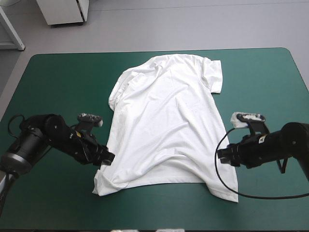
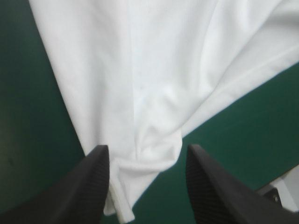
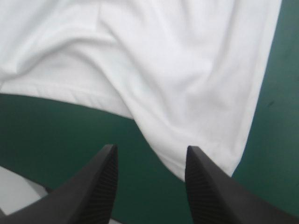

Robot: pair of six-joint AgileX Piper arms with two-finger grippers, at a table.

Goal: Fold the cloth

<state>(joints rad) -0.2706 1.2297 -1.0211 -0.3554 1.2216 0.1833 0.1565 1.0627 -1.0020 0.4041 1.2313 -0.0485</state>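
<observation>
Black fingers (image 2: pixel 88 186) of the left tool (image 2: pixel 147 150) stood well apart, gripping nothing, and we saw a bunched fold of the white T-shirt (image 1: pixel 166 121) lying between them on the teal-green cover (image 1: pixel 58 82). In the high view this tool sat low at the shirt's left side edge, a little beyond its near left corner. We could not tell whether it touched the fabric or lay just beside it. The right tool (image 3: pixel 150 150) was likewise spread wide and held nothing. Between its fingers we saw mostly bare cover, with the shirt's near right corner reaching in just ahead of one finger. From above, it sat just beside the shirt's right side edge, near the hem (image 1: pixel 159 181).

Outward from both tools, the T-shirt lay spread flat across the middle of the table (image 1: pixel 289 54), neck toward the far edge and hem toward the near one. The hem arched up in the middle, and both near corners trailed toward the near edge. One sleeve (image 1: pixel 212 77) lay flat on the right. The other sleeve (image 1: pixel 118 89) was rumpled and partly tucked in on the left. Soft creases ran down the body.
</observation>
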